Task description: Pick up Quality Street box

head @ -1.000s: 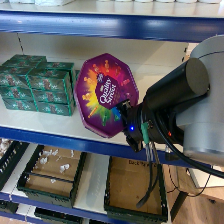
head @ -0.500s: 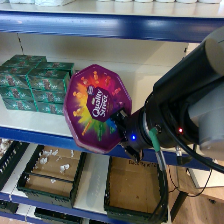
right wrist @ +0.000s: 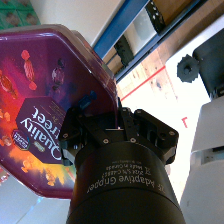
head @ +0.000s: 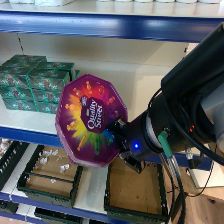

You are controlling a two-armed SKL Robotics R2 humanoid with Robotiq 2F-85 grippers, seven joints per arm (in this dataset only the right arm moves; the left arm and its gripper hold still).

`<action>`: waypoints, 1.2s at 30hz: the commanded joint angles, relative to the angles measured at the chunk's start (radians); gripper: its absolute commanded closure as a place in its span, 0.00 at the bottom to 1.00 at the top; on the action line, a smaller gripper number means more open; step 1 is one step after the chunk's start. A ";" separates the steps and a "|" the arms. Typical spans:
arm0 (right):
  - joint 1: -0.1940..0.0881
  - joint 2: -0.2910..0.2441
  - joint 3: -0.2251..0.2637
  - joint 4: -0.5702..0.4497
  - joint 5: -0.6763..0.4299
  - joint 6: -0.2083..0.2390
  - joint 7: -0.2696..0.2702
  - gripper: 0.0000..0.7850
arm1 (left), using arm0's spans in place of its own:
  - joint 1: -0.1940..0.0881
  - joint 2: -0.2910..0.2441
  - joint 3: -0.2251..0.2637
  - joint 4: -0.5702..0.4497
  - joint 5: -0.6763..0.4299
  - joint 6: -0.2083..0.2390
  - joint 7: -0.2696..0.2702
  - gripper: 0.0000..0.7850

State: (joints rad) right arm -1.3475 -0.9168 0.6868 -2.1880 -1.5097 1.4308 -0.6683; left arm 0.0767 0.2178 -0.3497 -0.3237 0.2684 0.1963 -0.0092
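Right gripper (head: 119, 136) is clamped on the rim of the Quality Street box (head: 90, 120), held in the air in front of the shelf edge (head: 30, 134), lid facing me. I read the "Quality Street" script running toward 1 o'clock. Green boxes (head: 35, 82) sit at its 10 o'clock. Gripper body reads "Adaptive Gripper".
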 commanded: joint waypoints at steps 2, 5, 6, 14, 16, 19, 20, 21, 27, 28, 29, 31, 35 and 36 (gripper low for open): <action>0.001 -0.009 -0.006 0.000 -0.033 -0.004 0.025 1.00 | 0.000 0.000 0.000 0.000 0.000 0.000 0.000 1.00; 0.004 -0.015 -0.006 0.001 -0.064 -0.007 0.079 1.00 | 0.000 0.000 0.000 0.000 0.000 0.000 0.000 1.00; 0.005 -0.016 -0.006 0.001 -0.071 -0.007 0.091 1.00 | 0.000 0.000 0.000 0.000 0.000 0.000 0.000 1.00; 0.018 -0.034 -0.007 0.001 -0.137 -0.016 0.205 1.00 | 0.000 0.000 0.000 0.000 0.000 0.000 0.000 1.00; 0.021 -0.039 -0.005 0.001 -0.143 -0.019 0.229 1.00 | 0.000 0.000 0.000 0.000 0.000 0.000 0.000 1.00; 0.025 -0.044 -0.001 0.001 -0.144 -0.022 0.267 1.00 | 0.000 0.000 0.000 0.000 0.000 0.000 0.000 1.00; 0.027 -0.045 0.001 0.001 -0.145 -0.023 0.275 1.00 | 0.000 0.000 0.000 0.000 0.000 0.000 0.000 1.00; 0.030 -0.048 0.002 0.001 -0.152 -0.024 0.294 1.00 | 0.000 0.000 0.000 0.000 0.000 0.000 0.000 1.00; 0.040 -0.067 0.008 0.001 -0.191 -0.029 0.376 1.00 | 0.000 0.000 0.000 0.000 0.000 0.000 0.000 1.00; 0.041 -0.071 0.011 0.001 -0.193 -0.032 0.390 1.00 | 0.000 0.000 0.000 0.000 0.000 0.000 0.000 1.00; 0.042 -0.072 0.013 0.001 -0.193 -0.034 0.394 1.00 | 0.000 0.000 0.000 0.000 0.000 0.000 0.000 1.00; 0.042 -0.077 0.018 0.001 -0.193 -0.037 0.402 1.00 | 0.000 0.000 0.000 0.000 0.000 0.000 0.000 1.00; 0.041 -0.085 0.029 0.001 -0.193 -0.043 0.421 1.00 | 0.000 0.000 0.000 0.000 0.000 0.000 0.000 1.00; 0.039 -0.088 0.034 0.001 -0.193 -0.045 0.426 1.00 | 0.000 0.000 0.000 0.000 0.000 0.000 0.000 1.00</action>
State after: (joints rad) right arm -1.3066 -1.0012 0.7150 -2.1878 -1.7024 1.3889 -0.2497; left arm 0.0767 0.2178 -0.3497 -0.3237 0.2684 0.1963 -0.0092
